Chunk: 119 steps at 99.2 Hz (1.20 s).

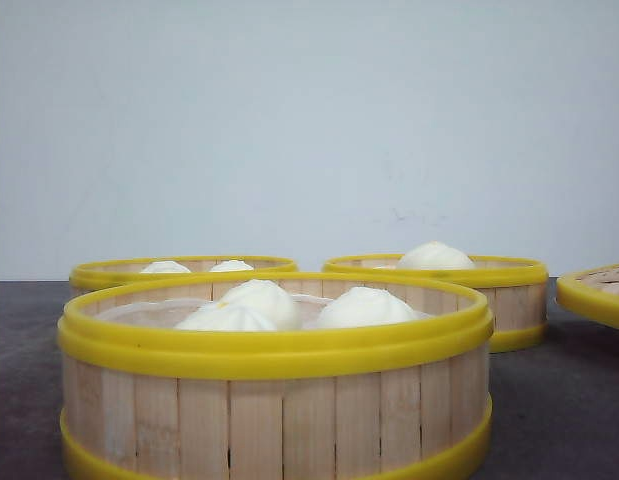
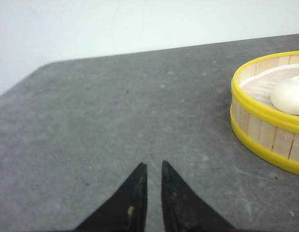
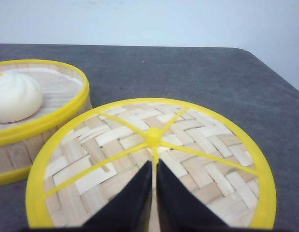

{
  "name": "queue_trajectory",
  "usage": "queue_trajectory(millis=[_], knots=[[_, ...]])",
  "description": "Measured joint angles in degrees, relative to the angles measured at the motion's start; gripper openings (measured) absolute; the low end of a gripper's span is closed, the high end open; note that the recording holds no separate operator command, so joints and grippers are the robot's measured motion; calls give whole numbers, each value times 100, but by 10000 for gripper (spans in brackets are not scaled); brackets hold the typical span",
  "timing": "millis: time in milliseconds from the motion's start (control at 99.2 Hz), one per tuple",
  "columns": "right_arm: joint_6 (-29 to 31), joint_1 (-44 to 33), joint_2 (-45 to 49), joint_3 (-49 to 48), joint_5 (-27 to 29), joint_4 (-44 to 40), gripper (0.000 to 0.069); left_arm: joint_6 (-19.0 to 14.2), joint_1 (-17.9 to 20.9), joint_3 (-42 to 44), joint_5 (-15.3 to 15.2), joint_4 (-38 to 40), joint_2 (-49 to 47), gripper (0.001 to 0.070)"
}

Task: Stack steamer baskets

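Three steamer baskets sit on a dark grey table (image 1: 559, 400) before a pale wall (image 1: 309, 120). The nearest basket (image 1: 274, 400) fills the front view's foreground and holds three white buns (image 1: 364, 307). Behind it, the far-left basket (image 1: 184, 270) shows two bun tops, and the far-right basket (image 1: 489, 290) holds one bun (image 1: 435, 256). At the right edge lies a woven bamboo lid (image 1: 599, 290) with a yellow rim and spokes.

The left gripper (image 2: 154, 166) hovers over bare table, a basket with a bun off to one side; its black fingers are almost together, a thin slit between the tips, holding nothing. The right gripper (image 3: 153, 164) hangs above the lid just short of its yellow hub, fingers nearly touching, also gripping nothing.
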Motion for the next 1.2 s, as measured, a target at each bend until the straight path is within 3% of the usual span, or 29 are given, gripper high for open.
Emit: queue_trajectory(millis=[192, 272, 585, 726, 816, 937, 1058, 1200], knots=[[15, 0, 0, 0, -2, 0, 11, 116, 0, 0, 0, 59, 0, 27], [136, 0, 0, 0, -7, 0, 11, -24, 0, 0, 17, 63, 0, 27], [1530, 2, 0, 0, -557, 2, 11, -2079, 0, 0, 26, 63, 0, 27], [1880, 2, 0, 0, -560, 24, 11, -2549, 0, 0, 33, 68, 0, 27], [2249, 2, 0, -2, -658, 273, 11, -2806, 0, 2, 262, 70, 0, 27], [2732, 2, 4, 127, -708, 424, 10, -3021, 0, 133, 636, 4, 7, 25], [2992, 2, 249, 743, -706, 315, 9, -3071, 0, 787, 673, 2, 138, 25], [2850, 2, 988, 1971, -682, -48, 9, -2968, 0, 1873, 675, 28, 673, 25]])
